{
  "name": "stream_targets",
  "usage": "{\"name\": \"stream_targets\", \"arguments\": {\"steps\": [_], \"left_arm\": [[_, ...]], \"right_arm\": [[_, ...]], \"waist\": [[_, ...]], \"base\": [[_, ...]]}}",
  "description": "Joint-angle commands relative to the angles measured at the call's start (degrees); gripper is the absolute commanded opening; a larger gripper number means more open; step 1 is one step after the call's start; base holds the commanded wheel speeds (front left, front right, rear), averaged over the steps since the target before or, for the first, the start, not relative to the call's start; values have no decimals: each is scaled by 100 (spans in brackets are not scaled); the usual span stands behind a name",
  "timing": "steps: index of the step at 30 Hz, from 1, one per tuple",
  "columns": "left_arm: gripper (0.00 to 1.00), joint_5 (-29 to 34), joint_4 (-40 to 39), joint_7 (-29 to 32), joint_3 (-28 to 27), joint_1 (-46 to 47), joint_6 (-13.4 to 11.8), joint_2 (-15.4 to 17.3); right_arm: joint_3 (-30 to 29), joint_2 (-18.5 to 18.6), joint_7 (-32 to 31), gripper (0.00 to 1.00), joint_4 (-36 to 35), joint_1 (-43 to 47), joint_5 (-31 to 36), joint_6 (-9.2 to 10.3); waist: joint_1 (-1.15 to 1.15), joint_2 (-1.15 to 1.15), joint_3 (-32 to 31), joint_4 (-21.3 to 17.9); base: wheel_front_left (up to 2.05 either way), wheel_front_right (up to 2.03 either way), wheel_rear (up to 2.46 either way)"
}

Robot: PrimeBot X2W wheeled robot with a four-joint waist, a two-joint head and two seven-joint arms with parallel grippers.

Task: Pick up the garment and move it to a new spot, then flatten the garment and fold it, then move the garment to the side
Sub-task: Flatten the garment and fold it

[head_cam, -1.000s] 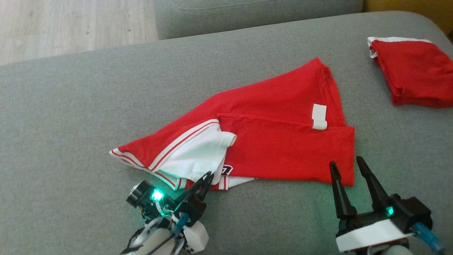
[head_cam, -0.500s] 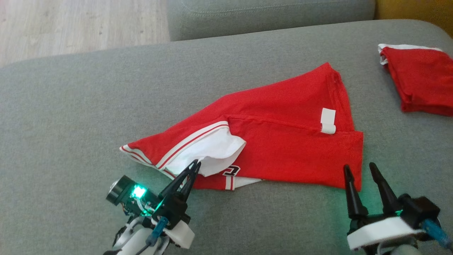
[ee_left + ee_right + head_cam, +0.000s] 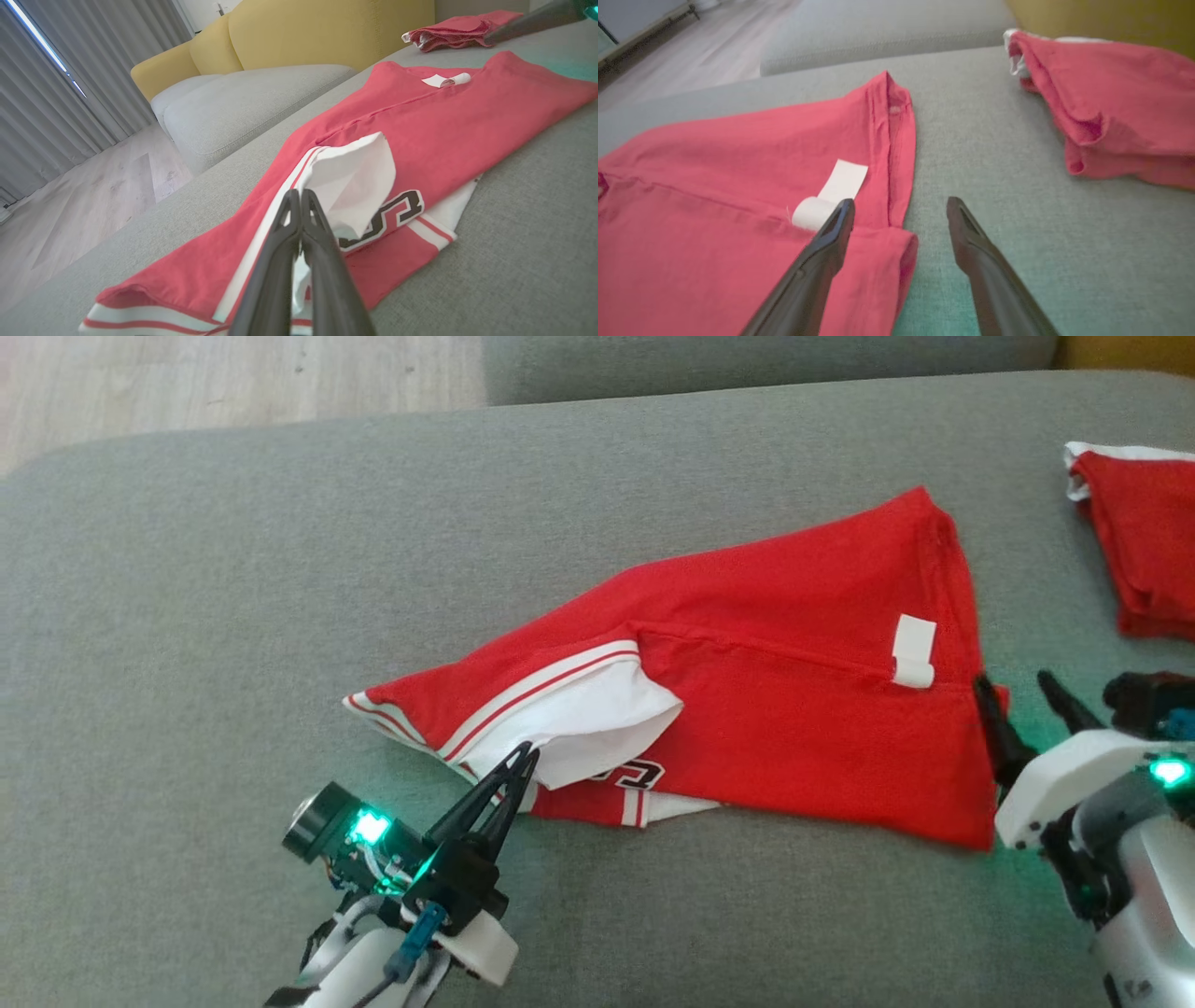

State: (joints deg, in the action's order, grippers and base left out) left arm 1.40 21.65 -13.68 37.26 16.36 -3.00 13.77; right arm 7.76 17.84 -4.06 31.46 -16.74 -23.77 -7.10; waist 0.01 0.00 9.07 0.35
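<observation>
Listing first the garment [image 3: 794, 728]: a red shirt with white striped trim and a white inner panel, lying loosely doubled over across the middle of the grey cushion [image 3: 233, 616], one pointed corner toward the far edge and its long hem toward the near edge. Black lettering shows on the red cloth beside the white panel. A white label [image 3: 913, 651], curled at one end, sits on a seam close to the garment's right-hand end. My left gripper [image 3: 523, 761] is at the garment's near-left part, its two dark fingers pressed together with white cloth caught between them, just where the striped trim meets the white panel; my left wrist view shows the same pinch from close in. My right gripper [image 3: 1011, 679] is at the garment's right-hand end with its fingers spread apart and nothing between them: one fingertip is over the red cloth right beside the label, the other over bare cushion just off the cloth's edge. A second red garment [image 3: 1144, 551], folded and white-edged, lies well apart at the cushion's right edge. Beyond the cushion's far edge: another grey seat [image 3: 747, 359], pale wood floor [image 3: 233, 378], a yellow sofa back [image 3: 327, 32] and grey curtains [image 3: 56, 93].
</observation>
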Motion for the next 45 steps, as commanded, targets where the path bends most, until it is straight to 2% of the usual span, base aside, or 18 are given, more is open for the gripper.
{"name": "stream_targets", "arguments": {"steps": [1, 5, 6, 7, 9, 15, 21, 25, 29, 34, 39, 42, 45], "left_arm": [[0, -71, -193, -7, -155, 261, -10, 97], [0, -101, -202, -3, -155, 252, -25, 114], [0, -111, -209, -1, -159, 248, -32, 124], [0, -122, -215, -1, -164, 244, -39, 137], [0, -144, -223, -1, -174, 232, -54, 162], [0, -178, -238, 7, -227, 268, -124, 249], [0, -196, -411, -39, -397, 400, -244, 452], [0, -159, -727, -68, -632, 667, -291, 797], [0, -186, -1116, 1, -929, 978, -225, 1249], [0, -320, -1952, 283, -1321, 1373, -100, 1722], [0, -391, -2745, 687, -1676, 2033, 81, 2121], [0, -426, -2925, 891, -1809, 2626, 268, 2270], [0, -565, -2719, 1051, -1834, 3258, 504, 2239]], "right_arm": [[156, 157, -80, 100, -10, -88, -89, -39], [252, 174, -196, 100, 137, -68, -221, -39], [277, 176, -201, 96, 156, -61, -261, -39], [314, 174, -175, 77, 149, -57, -310, -39], [360, 178, -104, 0, 158, -54, -403, -39], [502, 246, 130, 0, 246, -114, -520, -39], [539, 397, 804, 0, 130, -232, -510, -39], [505, 604, 1155, 0, -181, -278, -643, -39], [397, 935, 1281, 0, -725, -320, -821, -39], [112, 1468, 1079, 0, -1695, -252, -1007, -39], [-324, 1889, 563, 0, -2793, -309, -1042, -39], [-463, 2039, 181, 0, -3265, -581, -1005, -39], [-376, 2107, -128, 0, -3413, -1041, -935, -39]], "waist": [[-1, 0, -1, 67], [-1, 0, -10, 109], [-1, 0, -10, 113], [-1, 0, -9, 112], [-1, 0, -15, 103], [-1, 0, -35, 54], [-1, 0, -227, -17], [-1, 0, -466, -50], [-1, 0, -768, -104], [-1, 0, -1051, -178], [-1, 0, -1101, -256], [-1, 0, -1026, -310], [-1, 0, -889, -335]], "base": [[0, 0, 0], [0, 0, 0], [0, 0, 0], [0, 0, 0], [0, 0, 0], [0, 0, 0], [0, 0, 0], [0, 0, 0], [0, 0, 0], [0, 0, 0], [0, 0, 0], [0, 0, 0], [0, 0, 0]]}}
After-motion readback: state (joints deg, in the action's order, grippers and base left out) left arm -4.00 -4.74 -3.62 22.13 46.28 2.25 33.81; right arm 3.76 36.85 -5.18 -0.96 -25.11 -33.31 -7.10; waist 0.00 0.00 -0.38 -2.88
